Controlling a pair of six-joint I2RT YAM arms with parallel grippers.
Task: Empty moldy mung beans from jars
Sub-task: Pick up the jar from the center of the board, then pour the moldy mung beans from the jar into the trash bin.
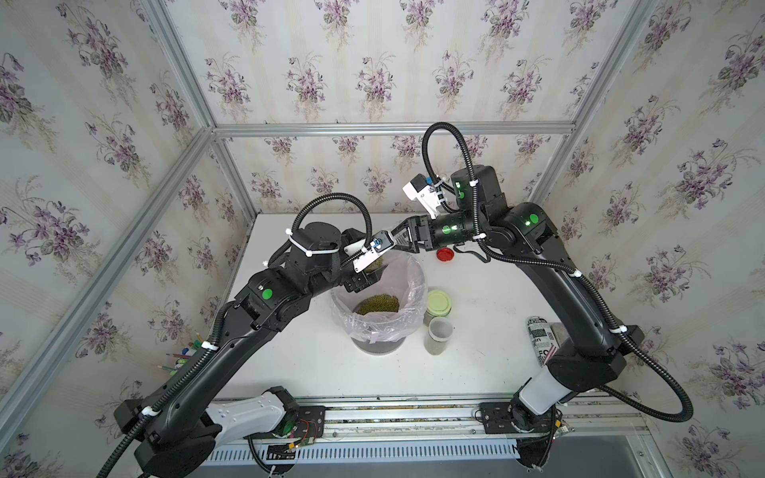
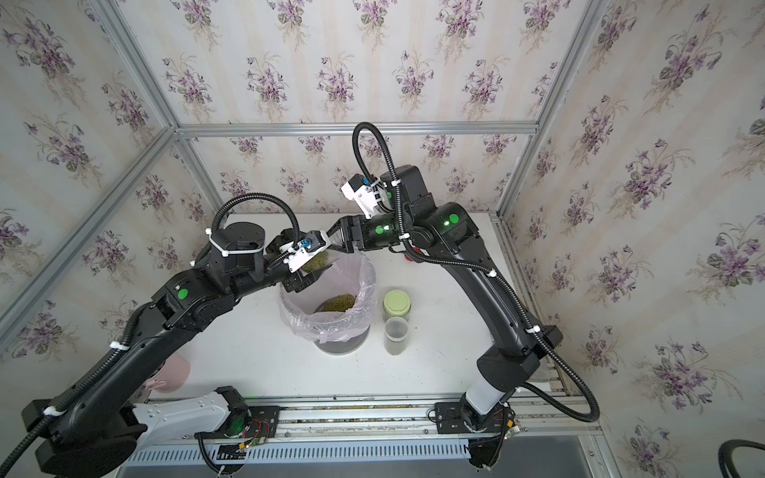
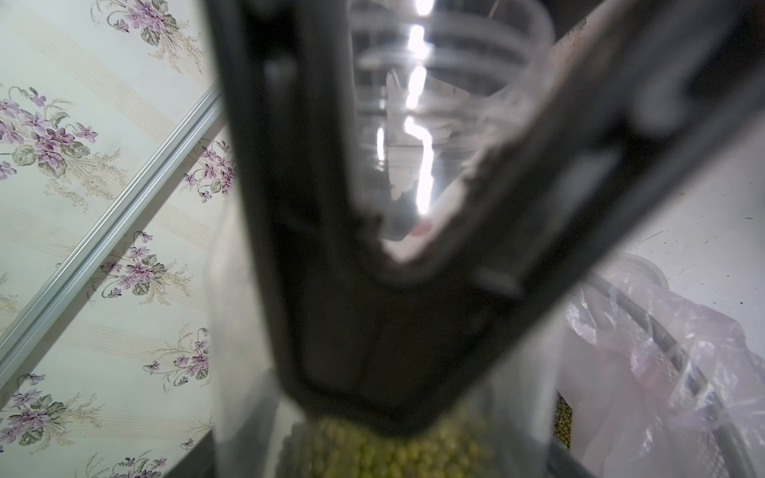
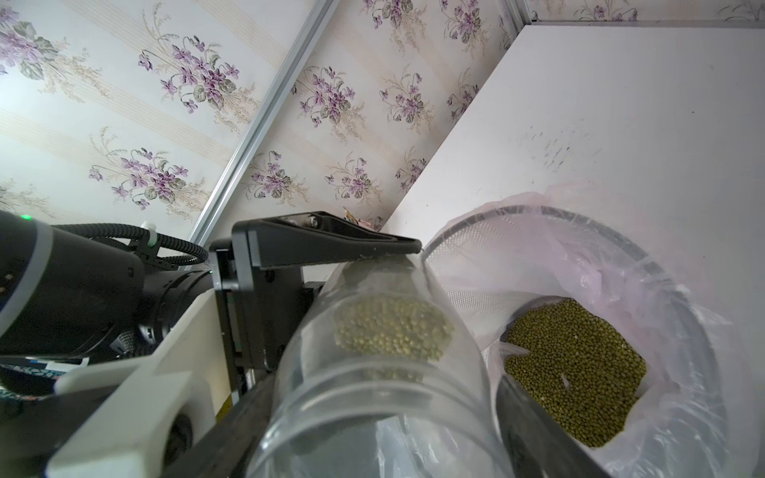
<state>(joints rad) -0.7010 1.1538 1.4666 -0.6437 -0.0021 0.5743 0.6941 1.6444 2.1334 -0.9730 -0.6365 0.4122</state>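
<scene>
My left gripper (image 1: 367, 271) is shut on a clear jar (image 4: 372, 331), lidless and held on its side over the bin (image 1: 419, 285). A clump of mung beans (image 4: 393, 327) lies at the jar's base end. The jar's body fills the left wrist view (image 3: 434, 124), with beans (image 3: 393, 451) nearest the camera. My right gripper (image 1: 394, 242) is open, one finger (image 4: 232, 418) on each side of the jar's threaded neck, with a thin gap on one side. More mung beans (image 1: 377, 305) lie inside the bin. A red lid (image 1: 446, 254) rests on the table behind.
The bin is lined with a pink plastic bag (image 4: 621, 265). Right of it stand a jar with a pale green lid (image 1: 439, 304) and an open jar (image 1: 439, 335). A printed can (image 1: 540, 339) lies near the right arm. Pencils (image 1: 178, 360) and a pink cup (image 2: 174, 374) are at the left edge.
</scene>
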